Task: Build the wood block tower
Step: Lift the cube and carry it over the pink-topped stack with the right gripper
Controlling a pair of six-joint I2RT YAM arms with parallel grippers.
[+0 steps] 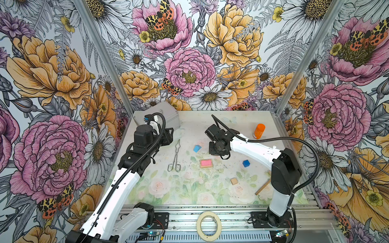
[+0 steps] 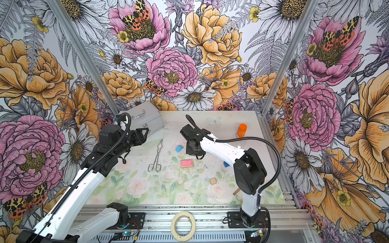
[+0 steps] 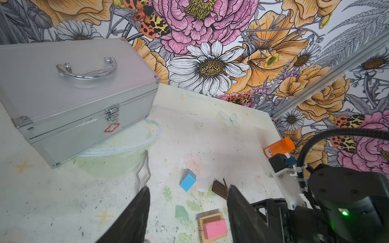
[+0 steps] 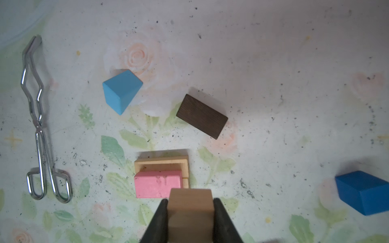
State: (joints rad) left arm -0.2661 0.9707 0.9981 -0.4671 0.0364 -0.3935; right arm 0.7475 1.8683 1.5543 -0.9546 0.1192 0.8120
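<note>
The wood block tower [image 4: 160, 178] is a low stack, a pink bar on tan blocks [image 1: 206, 163] [image 2: 186, 163] [image 3: 213, 227], near mid-table. My right gripper [image 4: 190, 205] hangs above the table just beside the stack, shut on a tan cube [image 4: 190, 202]. A dark brown bar [image 4: 202, 116] [image 3: 219, 189] and a light blue cube [image 4: 121, 90] [image 1: 197, 148] lie flat beyond the stack. A dark blue cube [image 1: 245, 163] [image 4: 362, 191] and a second tan cube [image 1: 233, 181] [image 2: 213, 181] rest to the right. My left gripper [image 3: 189, 188] [image 1: 168, 136] hovers open and empty at the left.
A silver case [image 1: 166, 113] stands at the back left. Metal tongs [image 1: 175, 156] lie left of the blocks. An orange bottle [image 1: 259, 130] stands at the back right. A thin wooden stick [image 1: 262, 187] lies by the right arm's base, and a tape roll [image 1: 208, 226] on the front rail.
</note>
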